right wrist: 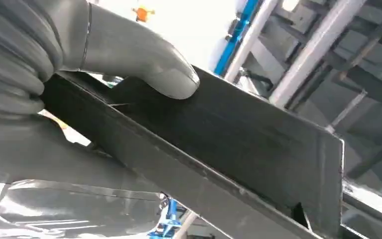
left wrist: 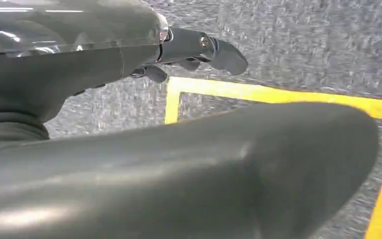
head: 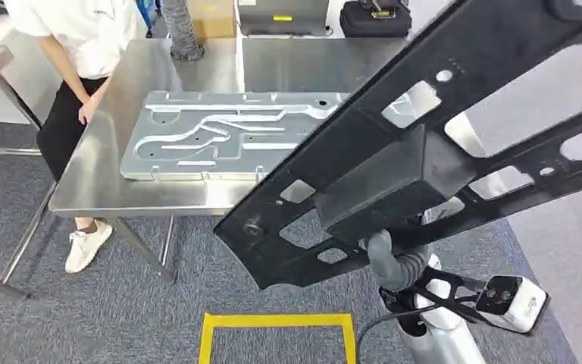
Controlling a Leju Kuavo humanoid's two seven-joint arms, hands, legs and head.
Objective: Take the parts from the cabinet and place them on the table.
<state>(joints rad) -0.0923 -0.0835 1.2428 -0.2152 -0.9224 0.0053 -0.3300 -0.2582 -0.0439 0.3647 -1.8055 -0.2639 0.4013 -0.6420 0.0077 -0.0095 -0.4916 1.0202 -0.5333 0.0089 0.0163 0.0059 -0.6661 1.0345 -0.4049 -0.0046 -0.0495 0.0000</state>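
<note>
two stainless steel table tops (head: 197, 64) are seen butted together in the head view, standing on slanted metal legs over a grey carpeted floor (head: 83, 318). a square outline of yellow tape (head: 276, 334) is marked on the carpet close to the robot's feet. at the far edge of the table a cardboard box (head: 212, 17), a ribbed grey hose (head: 182, 30) and a black case (head: 375, 19) are visible. a person in a white top and black trousers (head: 76, 61) is leaning at the table's left side, one hand resting against its edge, a white shoe planted on the carpet.

a flat silver metal plate with pressed channels and small holes (head: 220, 136) is laid on the table top, lying flat and reaching almost to the near edge.

a large black frame part with rectangular cut-outs and a raised box-shaped block at its middle (head: 424, 144) is held up in the air, tilted, crossing the head view from lower centre to upper right; its lower end hangs over the table's near edge and overlaps the silver plate in the picture. it is gripped from below by the right hand (head: 398, 262); in the right wrist view the thick grey thumb (right wrist: 144, 59) is pressed flat on the part's dark matte face.

the left hand (left wrist: 194, 50) is hung low over the carpet and yellow tape, holding nothing, its dark fingers extended with slight curl.
</note>
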